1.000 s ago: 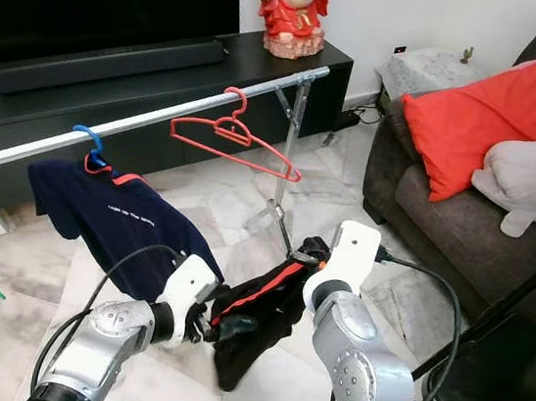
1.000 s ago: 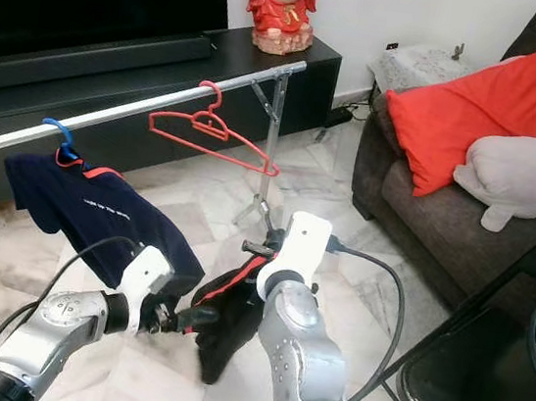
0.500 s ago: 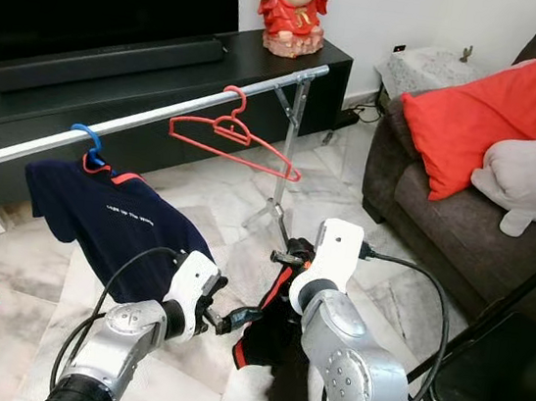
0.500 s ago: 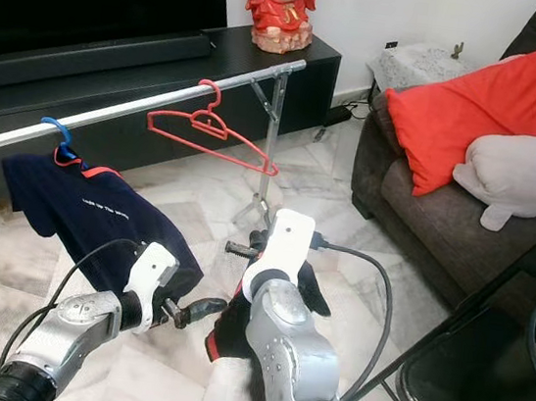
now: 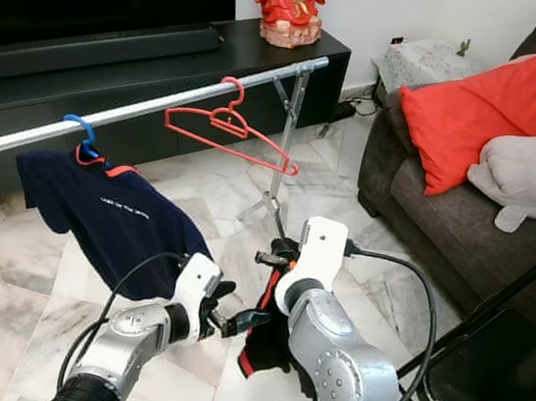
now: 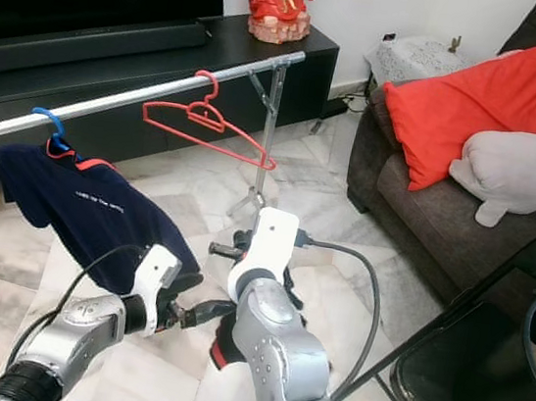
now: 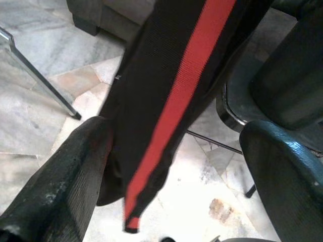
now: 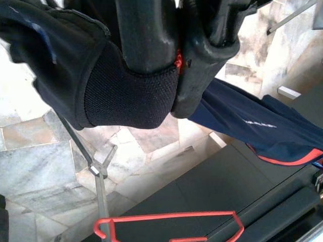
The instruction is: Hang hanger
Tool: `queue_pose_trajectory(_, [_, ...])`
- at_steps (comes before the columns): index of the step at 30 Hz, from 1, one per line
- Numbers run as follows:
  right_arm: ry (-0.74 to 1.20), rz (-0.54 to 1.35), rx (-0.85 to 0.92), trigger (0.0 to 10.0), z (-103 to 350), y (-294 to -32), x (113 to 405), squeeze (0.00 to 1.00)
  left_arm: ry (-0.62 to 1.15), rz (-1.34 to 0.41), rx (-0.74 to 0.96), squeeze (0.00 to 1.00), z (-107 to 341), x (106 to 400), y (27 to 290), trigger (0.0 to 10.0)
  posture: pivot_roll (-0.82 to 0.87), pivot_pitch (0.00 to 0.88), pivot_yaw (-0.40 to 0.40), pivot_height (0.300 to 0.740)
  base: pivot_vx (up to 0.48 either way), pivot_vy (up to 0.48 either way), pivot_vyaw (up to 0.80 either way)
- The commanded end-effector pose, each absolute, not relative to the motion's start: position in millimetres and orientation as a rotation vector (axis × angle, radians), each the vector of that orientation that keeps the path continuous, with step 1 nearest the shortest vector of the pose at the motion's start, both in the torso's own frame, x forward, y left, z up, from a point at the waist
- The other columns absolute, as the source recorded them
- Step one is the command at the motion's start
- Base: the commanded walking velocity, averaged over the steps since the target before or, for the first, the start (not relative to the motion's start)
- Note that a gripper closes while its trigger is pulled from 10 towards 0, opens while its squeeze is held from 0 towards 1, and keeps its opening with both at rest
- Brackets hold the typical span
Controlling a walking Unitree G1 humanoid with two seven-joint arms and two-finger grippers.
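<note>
My right gripper (image 5: 270,258) is shut on the top of a black garment with a red stripe (image 5: 264,346). In the right wrist view a bit of red shows between the pinched fingers (image 8: 146,35). The garment hangs straight down, low in front of the silver rail (image 5: 162,107). My left gripper (image 5: 235,322) is open beside the cloth; in the left wrist view the striped garment (image 7: 171,101) passes between its spread fingers (image 7: 75,171). On the rail hang an empty red hanger (image 5: 233,132) and a blue hanger (image 5: 81,131) bearing a navy T-shirt (image 5: 98,213).
The rail's stand (image 5: 283,163) rises from the marble floor ahead. Behind the rail a black TV cabinet (image 5: 117,72) carries a red figurine (image 5: 289,1). To the right is a dark sofa (image 5: 425,211) with a red cushion (image 5: 476,119) and a grey plush (image 5: 532,181). A black frame (image 5: 490,388) stands near right.
My left gripper has let go of the black garment, which now hangs straight from my right gripper. The right gripper has moved left and nearer. The camera has tilted down slightly.
</note>
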State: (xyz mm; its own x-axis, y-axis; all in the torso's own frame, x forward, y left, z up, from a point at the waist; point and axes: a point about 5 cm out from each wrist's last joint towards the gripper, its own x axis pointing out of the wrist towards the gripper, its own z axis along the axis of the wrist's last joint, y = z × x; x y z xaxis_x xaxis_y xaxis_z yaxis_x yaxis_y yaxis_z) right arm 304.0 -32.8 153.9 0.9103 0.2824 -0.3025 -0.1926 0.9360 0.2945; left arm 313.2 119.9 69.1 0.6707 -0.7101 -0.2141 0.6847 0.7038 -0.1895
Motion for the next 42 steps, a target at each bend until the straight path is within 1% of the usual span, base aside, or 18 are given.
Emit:
queue_pose_trajectory(1, [0.287,0.438,0.449,10.0,202,34,289,0.0,0.268,-0.781,-0.096,1.0,70,315,122,10.0,-0.09,0.142,0.045,0.721,0.0,0.0,0.0])
queue_pose_trajectory(2, [0.291,0.443,0.453,10.0,202,36,289,0.0,0.255,-0.753,-0.075,0.0,71,317,123,10.0,-0.09,0.143,0.045,0.721,0.0,0.0,0.0])
queue_pose_trajectory(3, [0.296,0.45,0.463,10.0,203,38,288,0.0,0.241,-0.706,-0.054,0.0,71,320,126,10.0,-0.09,0.142,0.045,0.721,0.0,0.0,0.0])
queue_pose_trajectory(6, [0.301,0.457,0.472,10.0,204,41,287,0.0,0.237,-0.66,-0.034,0.0,71,323,128,10.0,-0.09,0.142,0.045,0.721,0.0,0.0,0.0])
queue_pose_trajectory(9, [0.305,0.468,0.478,10.0,205,44,286,0.0,0.241,-0.642,0.005,0.0,68,324,128,10.0,-0.09,0.143,0.045,0.721,0.0,0.0,0.0])
queue_pose_trajectory(13, [0.31,0.48,0.487,10.0,205,47,285,0.0,0.252,-0.638,0.015,0.0,63,322,127,10.0,-0.09,0.145,0.044,0.721,0.0,0.0,0.0])
queue_pose_trajectory(16, [0.313,0.483,0.49,10.0,205,48,285,0.0,0.266,-0.621,0.065,0.0,58,322,128,10.0,-0.09,0.145,0.043,0.721,0.0,0.0,0.0])
queue_pose_trajectory(18, [0.314,0.487,0.491,10.0,206,50,286,0.0,0.282,-0.608,0.151,0.0,52,322,128,10.0,-0.1,0.143,0.042,0.721,0.0,0.0,0.0])
queue_pose_trajectory(42, [0.314,0.487,0.491,10.0,206,50,286,0.0,0.282,-0.608,0.151,0.0,52,322,128,10.0,-0.1,0.143,0.042,0.721,0.0,0.0,0.0])
